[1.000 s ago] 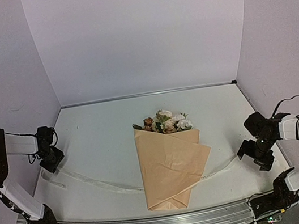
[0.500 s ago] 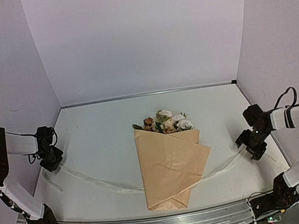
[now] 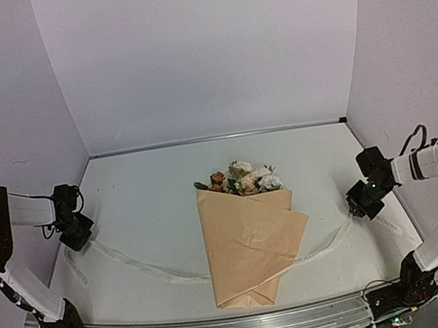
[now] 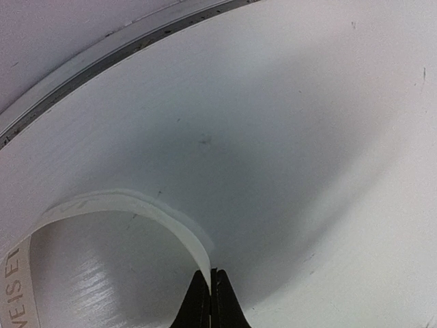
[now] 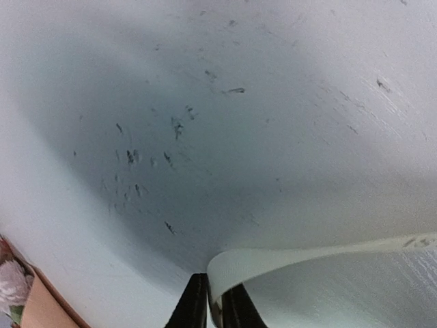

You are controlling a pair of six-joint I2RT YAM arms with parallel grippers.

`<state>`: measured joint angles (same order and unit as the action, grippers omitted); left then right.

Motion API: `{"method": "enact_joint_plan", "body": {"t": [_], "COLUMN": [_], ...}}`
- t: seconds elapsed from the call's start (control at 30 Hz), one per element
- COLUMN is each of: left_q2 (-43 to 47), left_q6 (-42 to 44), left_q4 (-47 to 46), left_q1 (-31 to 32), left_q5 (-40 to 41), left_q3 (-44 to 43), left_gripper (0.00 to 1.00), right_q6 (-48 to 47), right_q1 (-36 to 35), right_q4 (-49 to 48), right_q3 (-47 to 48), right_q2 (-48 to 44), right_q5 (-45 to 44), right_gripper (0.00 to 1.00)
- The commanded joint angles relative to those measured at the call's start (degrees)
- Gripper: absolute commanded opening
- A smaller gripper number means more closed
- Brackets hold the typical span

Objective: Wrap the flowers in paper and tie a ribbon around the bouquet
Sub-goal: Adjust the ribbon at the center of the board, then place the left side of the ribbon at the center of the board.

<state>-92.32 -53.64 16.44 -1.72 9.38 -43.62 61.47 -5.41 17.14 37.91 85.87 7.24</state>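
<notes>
Since a second ago the right gripper (image 3: 365,200) has edged a little farther back along the right side. Its jaws, spread then, now pinch the ribbon (image 3: 135,266). The left gripper (image 3: 74,230) has barely shifted at the far left, and its jaws have stayed closed. In the left wrist view the left gripper (image 4: 210,273) has its fingers pressed together, with the ribbon (image 4: 136,205) curling down into their tips. In the right wrist view the right gripper (image 5: 213,280) holds the ribbon (image 5: 307,256) in the thin slot between its fingers.

From above, the ribbon sags across the bench (image 3: 147,184) from one gripper to the other. Its middle stretch is hidden where it meets the near part of the bouquet (image 3: 248,239), and whether it passes under or over the paper (image 3: 249,218) there is hard to make out. The bouquet lies in the middle of the bench with its narrow end near and the flowers (image 3: 247,178) showing at the far, wide end. Their stems are covered by the paper.

Dark printed capitals run along the ribbon at the lower left of the left wrist view. They read roughly "EISE" before the frame edge cuts them off. Fainter print shows at the right end of the ribbon in the right wrist view, too blurred to read. A sliver of paper (image 5: 41,307) and one flower head sit cut off in that view's lower left corner.
</notes>
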Motion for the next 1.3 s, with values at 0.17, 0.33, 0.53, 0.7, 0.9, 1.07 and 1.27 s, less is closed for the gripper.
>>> {"method": "enact_joint_plan", "body": {"t": [0.17, 0.33, 0.53, 0.7, 0.9, 1.07, 1.27], "left_q2": [1.01, -0.51, -2.96, -4.27, -2.33, -0.57, -0.62], "left_q6": [3.66, 4.16, 3.43, 2.6, 1.89, 0.89, 2.76], "left_q4": [-2.62, -5.74, -14.32, -17.96, -22.49, -26.9, -30.92], "left_q1": [-0.15, -0.21, -0.04, 0.18, 1.45, 1.45, 2.62], "left_q5": [-4.81, -7.83, -16.31, -19.66, -20.86, -19.98, -23.89], "left_q3": [-3.98, -5.64, -5.4, -6.08, -3.52, -1.67, -4.74], "left_gripper": [0.0, 0.0, 0.0, 0.0, 0.0, 0.0, 0.0], "right_q6": [-2.03, -3.77, -3.8, -3.97, -4.91, -5.92, -8.15], "right_q1": [4.1, 7.55, 10.63, 12.15, 15.24, 15.92, 15.94], "right_q4": [4.76, 7.47, 8.88, 10.06, 12.5, 13.92, 16.94], "right_q3": [1.51, 5.27, 10.14, 13.36, 14.99, 15.24, 14.47], "right_q2": [0.51, 0.39, 2.19, 3.41, 2.32, 0.33, -4.29], "right_q5": [0.02, -0.75, -0.53, -0.81, -2.12, -1.37, -2.06], "right_gripper": [0.0, 0.0, 0.0, 0.0, 0.0, 0.0, 0.0]}}
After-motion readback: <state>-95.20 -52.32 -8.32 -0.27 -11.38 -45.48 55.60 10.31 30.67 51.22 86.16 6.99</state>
